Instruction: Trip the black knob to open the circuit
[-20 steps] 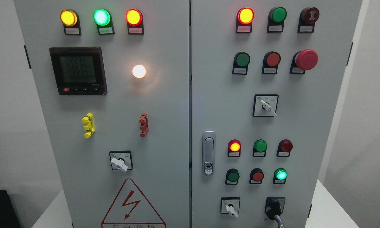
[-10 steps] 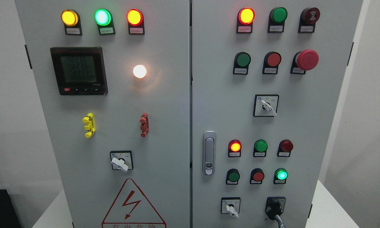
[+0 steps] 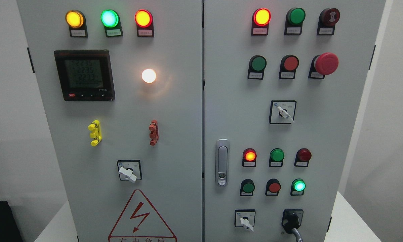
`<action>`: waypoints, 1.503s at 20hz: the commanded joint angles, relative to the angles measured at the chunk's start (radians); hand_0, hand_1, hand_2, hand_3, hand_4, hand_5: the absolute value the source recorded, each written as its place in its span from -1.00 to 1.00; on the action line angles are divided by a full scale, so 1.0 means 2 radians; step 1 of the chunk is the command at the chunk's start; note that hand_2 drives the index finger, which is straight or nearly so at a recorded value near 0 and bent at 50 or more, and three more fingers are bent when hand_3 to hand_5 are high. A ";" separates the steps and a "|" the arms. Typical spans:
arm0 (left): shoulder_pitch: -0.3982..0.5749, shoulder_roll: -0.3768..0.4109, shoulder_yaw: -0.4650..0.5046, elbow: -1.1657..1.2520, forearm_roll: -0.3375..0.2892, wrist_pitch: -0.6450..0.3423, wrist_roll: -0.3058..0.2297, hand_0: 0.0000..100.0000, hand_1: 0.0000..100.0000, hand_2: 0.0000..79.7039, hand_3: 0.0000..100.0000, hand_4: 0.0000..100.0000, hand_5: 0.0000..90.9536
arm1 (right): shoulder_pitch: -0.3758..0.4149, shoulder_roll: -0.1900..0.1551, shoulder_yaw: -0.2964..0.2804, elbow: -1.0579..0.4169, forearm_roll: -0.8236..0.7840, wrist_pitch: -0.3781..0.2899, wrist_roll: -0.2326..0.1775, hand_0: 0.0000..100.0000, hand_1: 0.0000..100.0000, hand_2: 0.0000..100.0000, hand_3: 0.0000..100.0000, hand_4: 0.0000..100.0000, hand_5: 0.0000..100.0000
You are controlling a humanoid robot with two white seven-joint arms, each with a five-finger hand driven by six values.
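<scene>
Black rotary knob (image 3: 291,220) with a curved handle is sitting at the bottom right of the grey metal control cabinet (image 3: 174,134), on its right door, just right of a small white-levered selector switch (image 3: 245,220) and below a glowing green round lamp (image 3: 299,185). Neither robot hand is showing in the head view, so whether the fingers are spread, pressed together or pinching anything cannot be told; judging by that, the reach toward the knob is not yet underway. The knob's handle is pointing down and slightly right, which probably marks the closed position that the task wants tripped. It is sitting low on the door, likely so an operator can grip it easily, well apart from the red mushroom-head stop button (image 3: 326,63) higher up. A silver door latch (image 3: 222,162) is standing near the seam between the doors. The cabinet is resting on a white platform (image 3: 352,218), with plain pale walls (image 3: 6,117) flanking it.
</scene>
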 commanded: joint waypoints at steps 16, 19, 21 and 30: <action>0.000 0.000 0.000 0.000 -0.012 -0.001 0.000 -0.76 -0.22 -1.00 -1.00 -1.00 -1.00 | 0.000 -0.004 -0.011 0.001 -0.001 -0.005 0.000 -1.00 -1.00 -1.00 1.00 1.00 1.00; 0.000 0.000 0.000 0.000 -0.012 0.000 0.000 -0.76 -0.22 -1.00 -1.00 -1.00 -1.00 | 0.000 -0.004 -0.012 0.001 -0.001 -0.005 0.000 -1.00 -1.00 -1.00 1.00 1.00 1.00; 0.000 0.000 0.000 0.000 -0.012 -0.001 0.000 -0.76 -0.22 -1.00 -1.00 -1.00 -1.00 | 0.000 -0.005 -0.012 0.001 -0.001 -0.005 0.000 -1.00 -1.00 -1.00 1.00 1.00 1.00; 0.000 0.000 0.000 0.000 -0.012 0.000 0.000 -0.76 -0.22 -1.00 -1.00 -1.00 -1.00 | 0.000 -0.008 -0.013 0.002 -0.007 -0.005 0.000 -1.00 -1.00 -1.00 1.00 1.00 1.00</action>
